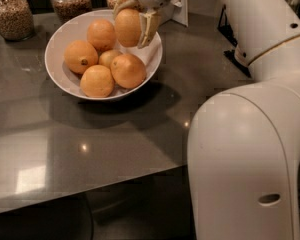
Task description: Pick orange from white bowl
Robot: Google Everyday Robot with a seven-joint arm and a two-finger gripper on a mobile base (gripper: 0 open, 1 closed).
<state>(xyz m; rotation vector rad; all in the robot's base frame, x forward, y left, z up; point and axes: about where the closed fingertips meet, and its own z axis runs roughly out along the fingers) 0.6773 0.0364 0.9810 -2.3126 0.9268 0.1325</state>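
- One orange [127, 26] is pinched in the gripper [131, 29], which hangs over the far right side of the white bowl [54, 43]. The fruit appears to sit higher than the rest, though I cannot tell whether it is fully free of them.
- Two pale fingers [149, 28] are pressed against the fruit, one at its upper left and one running down its right side, so the jaws are closed on it rather than spread.
- Five more fruits lie in the bowl:
  - a neighbouring orange [101, 34] just left of the held one
  - a stem-dotted orange [81, 56]
  - a smaller paler orange [109, 58] in the middle
  - a near-left orange [96, 80]
  - a near-right orange [128, 70]
- The main risk is a slip. The skin is round and smooth and the fingers grip only narrow strips of it, so a jerk or tilt could roll it out, back into the bowl or onto the grey counter [115, 144].
- A sideways move made too low could knock the neighbouring orange or catch the bowl's rim and shove the bowl.
- The white arm [262, 31] rises from a bulky housing [245, 164] at the lower right. It reaches across to the back of the counter, and the wrist turns down over the bowl.
- Glass jars [9, 14] stand behind the bowl, near enough to be struck on a careless retreat.
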